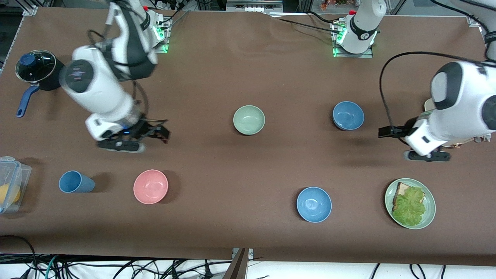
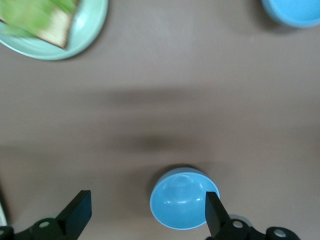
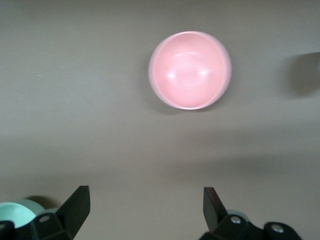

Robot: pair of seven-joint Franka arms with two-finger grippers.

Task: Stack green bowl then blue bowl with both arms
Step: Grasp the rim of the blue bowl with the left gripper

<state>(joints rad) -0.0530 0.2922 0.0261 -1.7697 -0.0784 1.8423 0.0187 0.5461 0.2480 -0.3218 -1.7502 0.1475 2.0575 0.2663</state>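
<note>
While both grippers, right [image 1: 153, 133] and left [image 1: 391, 131], hang wide-jawed and empty, nothing's stacked: green bowl [image 1: 249, 119] mid-surface, blue bowl [image 1: 348, 115] beside it toward left arm's end.

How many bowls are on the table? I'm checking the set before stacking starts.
4: the green bowl mid-table; the blue bowl beside it toward the left arm's end; a brighter blue bowl nearer the front camera; a pink bowl toward the right arm's end. None looks hidden.
</note>
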